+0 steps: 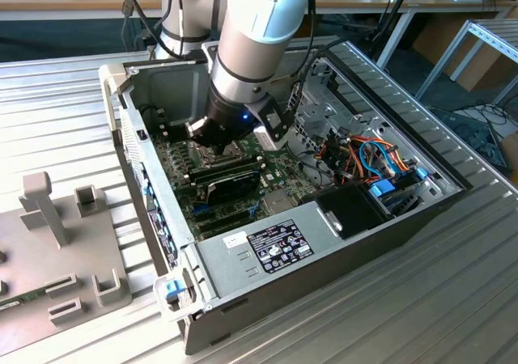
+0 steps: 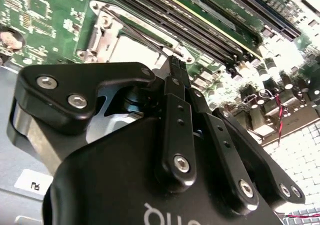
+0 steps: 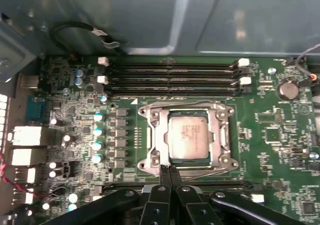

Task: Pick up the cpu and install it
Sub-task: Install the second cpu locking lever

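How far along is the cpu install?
Looks mostly done: in the first wrist view the cpu lies flat inside the socket frame on the motherboard. In hand: nothing; the gripper sits shut just beside the frame, holding no chip. Left: I can't tell whether the frame's retention is latched, so final seating isn't confirmed.

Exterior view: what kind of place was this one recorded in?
Probably a robotics lab or workshop. An opened computer case lies on a ribbed metal table beside grey fixture blocks, and workbenches with cables stand behind. The gripper hovers above the motherboard, near the cpu in its socket.
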Tool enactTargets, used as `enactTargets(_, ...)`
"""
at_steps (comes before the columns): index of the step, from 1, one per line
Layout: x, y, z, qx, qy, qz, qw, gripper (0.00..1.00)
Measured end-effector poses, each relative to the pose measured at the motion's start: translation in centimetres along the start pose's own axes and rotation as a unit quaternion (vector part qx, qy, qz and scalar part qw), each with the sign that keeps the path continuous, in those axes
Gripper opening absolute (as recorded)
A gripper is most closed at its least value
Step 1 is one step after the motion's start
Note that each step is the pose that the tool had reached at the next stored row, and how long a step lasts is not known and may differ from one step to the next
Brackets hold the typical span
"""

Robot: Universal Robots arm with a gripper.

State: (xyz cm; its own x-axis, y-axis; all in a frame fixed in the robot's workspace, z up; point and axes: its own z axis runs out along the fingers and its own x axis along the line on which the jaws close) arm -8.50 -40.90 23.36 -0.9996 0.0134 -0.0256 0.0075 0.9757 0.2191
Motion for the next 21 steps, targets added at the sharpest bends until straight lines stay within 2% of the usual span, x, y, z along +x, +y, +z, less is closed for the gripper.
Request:
enactTargets(1, 0.25, -0.07, 0.23, 0.0001, -0.0001, 0.000, 1.00000, 0.11)
enactTargets(5, 0.45, -0.22, 0.79, 0.0001, -0.0001, 0.000, 1.00000, 0.11)
enactTargets(9, 0.52, -0.26, 1.00, -0.0001, -0.0001, 0.000, 1.00000, 0.11)
enactTargets(17, 1.06, -0.47, 1.89, -0.0009, -0.0002, 0.000, 1.00000, 0.11)
enactTargets(21, 1.07, -0.49, 1.97, -0.0010, -0.0003, 0.000, 1.00000, 0.11)
